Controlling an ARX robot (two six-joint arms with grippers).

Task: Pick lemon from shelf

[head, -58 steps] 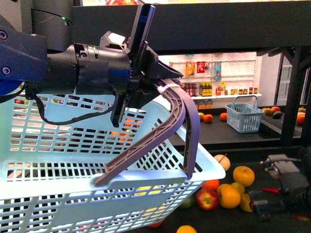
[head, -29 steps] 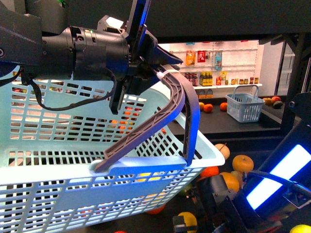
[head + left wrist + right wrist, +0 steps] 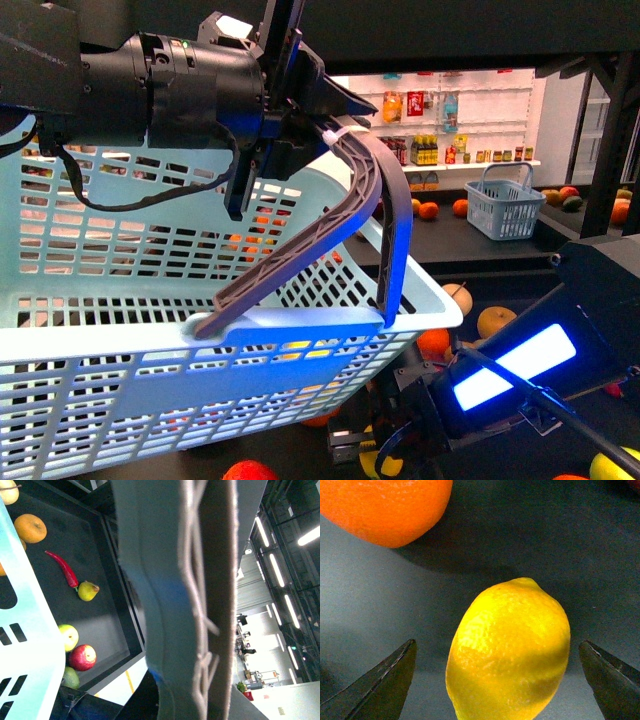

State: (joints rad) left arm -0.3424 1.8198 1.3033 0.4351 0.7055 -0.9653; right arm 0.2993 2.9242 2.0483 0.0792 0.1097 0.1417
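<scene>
- You get the bright yellow oval lemon (image 3: 509, 650) clearly only on the right wrist view. Its lower end is cut off there, and up front it's hard to make out under the right arm.
- It lies on the black metal shelf tray (image 3: 365, 605), squarely between the wide-spread fingers of your right gripper (image 3: 496, 642). Neither finger touches its smooth, faintly dimpled skin.
- A round orange fruit (image 3: 385, 505) sits nearby.
- Your left gripper (image 3: 318, 105) is clamped on the grey-brown handle (image 3: 385, 210) of the pale blue slotted plastic basket (image 3: 120, 380).

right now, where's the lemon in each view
Front view: lemon at the bottom centre, mostly hidden under the right arm.
Left wrist view: not in it; the basket handle fills the middle.
Right wrist view: lower middle, between the open fingers.
Shared landmark: the black shelf tray under the fruit.
</scene>
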